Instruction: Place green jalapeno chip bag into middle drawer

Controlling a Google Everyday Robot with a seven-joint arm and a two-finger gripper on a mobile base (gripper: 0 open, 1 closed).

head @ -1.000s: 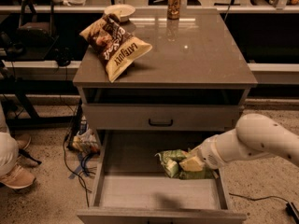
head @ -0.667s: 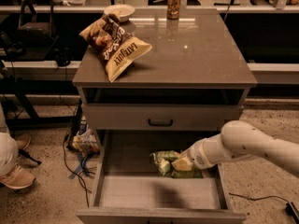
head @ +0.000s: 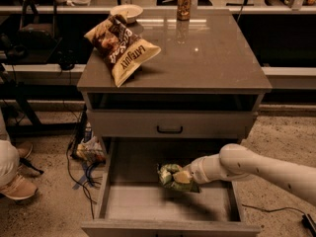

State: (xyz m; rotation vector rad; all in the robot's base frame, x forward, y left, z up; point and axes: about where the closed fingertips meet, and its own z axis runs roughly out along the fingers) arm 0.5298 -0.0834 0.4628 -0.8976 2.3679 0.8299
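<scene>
The green jalapeno chip bag is small, crinkly and light green, over the floor of the open middle drawer, a wide pale grey box pulled out below the cabinet. My gripper reaches in from the right on a white arm and is opening at the bag's right side. The bag covers most of the fingers. I cannot tell whether the bag touches the drawer floor.
A brown-and-yellow Late July chip bag, a small bowl and a can stand on the cabinet top. A closed drawer front with a black handle is above the open drawer. A person's leg and shoe and cables lie at left.
My arm and the green bag have moved left, further over the middle of the open drawer.
</scene>
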